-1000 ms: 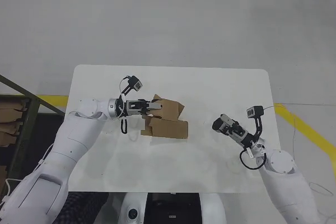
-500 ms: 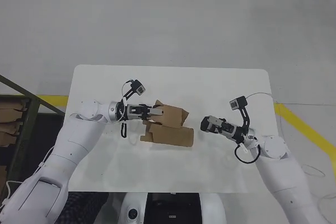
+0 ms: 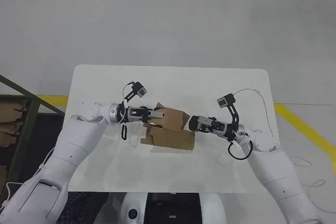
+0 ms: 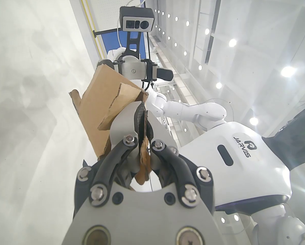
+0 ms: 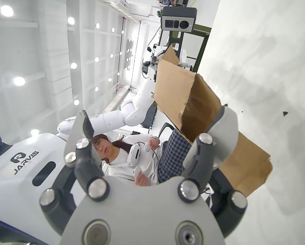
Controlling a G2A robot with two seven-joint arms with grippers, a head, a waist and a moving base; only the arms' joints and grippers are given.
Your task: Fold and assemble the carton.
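Squaring step: grips carton (image 3: 171, 137) flap in left claw (image 4: 141, 114), holds right claw (image 5: 155, 121) wide at open end. Next, likely: pinch wall.

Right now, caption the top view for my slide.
Left pincer shut on a flap of the half-folded carton on the white table; open right pincer at its other end.

Left tool (image 3: 158, 113) pinched closed, right tool (image 3: 191, 123) spread wide, the two pointing toward each other.
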